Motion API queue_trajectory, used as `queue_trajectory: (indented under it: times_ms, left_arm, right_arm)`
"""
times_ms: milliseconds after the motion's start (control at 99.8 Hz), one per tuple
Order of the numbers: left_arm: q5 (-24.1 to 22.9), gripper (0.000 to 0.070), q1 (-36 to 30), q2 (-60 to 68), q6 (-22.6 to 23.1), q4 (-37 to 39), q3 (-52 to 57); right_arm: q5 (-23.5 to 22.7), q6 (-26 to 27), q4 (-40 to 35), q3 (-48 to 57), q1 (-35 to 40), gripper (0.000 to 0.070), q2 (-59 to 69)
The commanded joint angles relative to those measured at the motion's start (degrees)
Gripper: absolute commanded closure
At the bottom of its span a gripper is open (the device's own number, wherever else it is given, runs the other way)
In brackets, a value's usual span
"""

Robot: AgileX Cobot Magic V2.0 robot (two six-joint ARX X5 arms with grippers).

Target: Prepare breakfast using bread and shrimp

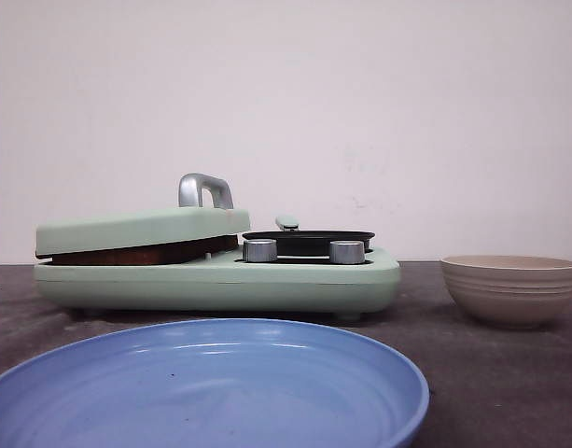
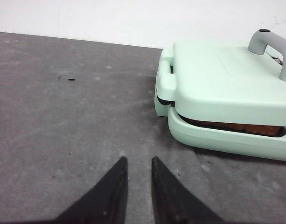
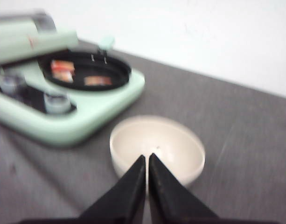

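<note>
- Bread (image 2: 236,127) sits inside the mint-green breakfast maker (image 1: 220,275), under its hinged lid (image 1: 141,229); you see only a brown crust edge in the slot between lid and base, in both the front view and the left wrist view.
- Shrimp (image 3: 62,70) lies in the small black pan (image 3: 87,70) on the appliance's right half. You can make out two or three orange-red and whitish pieces in the right wrist view, though that picture is blurred. In the front view the pan rim hides them.
- Your left gripper (image 2: 138,170) hangs over bare grey table (image 2: 63,116), near the lid end of the appliance but apart from it. Its fingers (image 2: 115,186) are slightly spread, with a narrow gap and nothing between them.
- Your right gripper (image 3: 147,161) is above the near rim of the beige bowl (image 3: 156,147). Its fingers are pressed almost together at the tips, pinching nothing you can see. The part of the bowl's inside that shows looks bare.
- A silver handle (image 1: 204,189) stands upright on the lid, and two silver knobs (image 1: 259,250) sit along the front of the pan side.
- The bowl stands just right of the appliance, not touching it.
- A blue plate (image 1: 211,387) fills the foreground of the front view, nearer to you than the appliance.
</note>
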Motion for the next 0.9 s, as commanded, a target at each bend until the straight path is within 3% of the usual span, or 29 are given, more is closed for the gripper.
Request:
queue_trajectory:
  times_ms: [0, 90, 892]
  left_arm:
    - [0.2, 0.0700, 0.0, 0.0, -0.1, -0.2, -1.0]
    - [0.2, 0.0700, 0.0, 0.0, -0.1, -0.2, -1.0]
    - [0.2, 0.0700, 0.0, 0.0, -0.1, -0.2, -1.0]
  right_arm:
    - [-0.9, -1.1, -0.8, -2.3, -0.7, 0.0700, -3.2]
    - [-1.4, -1.2, -11.5, -2.0, -2.1, 0.0700, -8.3]
    - [-1.0, -2.1, -10.9, -2.1, -8.1, 0.0700, -11.1]
